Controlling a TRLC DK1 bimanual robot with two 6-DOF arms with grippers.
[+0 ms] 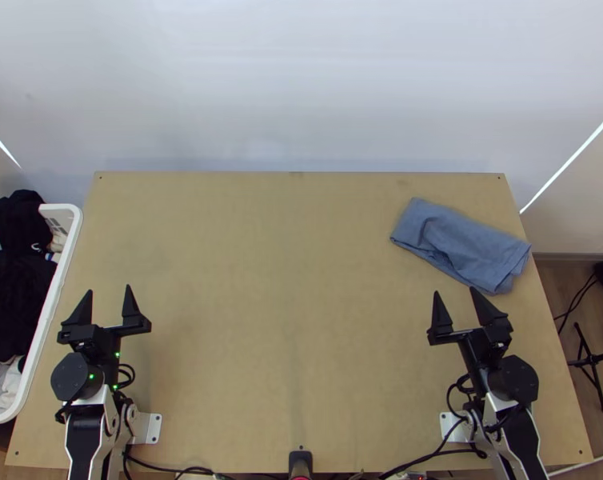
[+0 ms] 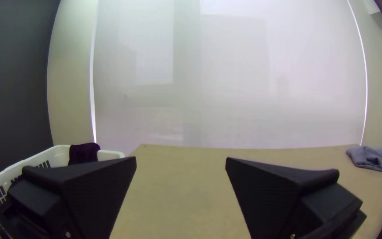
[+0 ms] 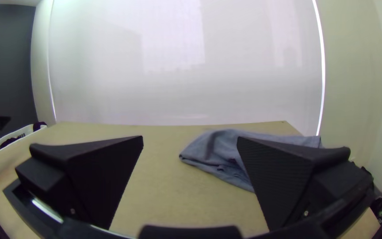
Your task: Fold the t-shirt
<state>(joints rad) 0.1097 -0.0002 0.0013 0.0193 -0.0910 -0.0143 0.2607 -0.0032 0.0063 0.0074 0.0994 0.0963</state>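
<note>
as blue cloth [image 1: 461, 244] lies rumpled by table's right edge [image 1: 556, 360], left pincer [image 1: 109, 290], right pincer [image 1: 455, 291] spread, room between

Left gripper [image 1: 109, 300]: fingers apart, empty | right gripper [image 1: 455, 304]: fingers apart, empty | both point up-picture

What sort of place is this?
Probably a robotics workshop or lab practising laundry: a left arm and right arm stand at a wooden table, with a blue-grey cloth on it and a basket of clothes alongside.
</note>
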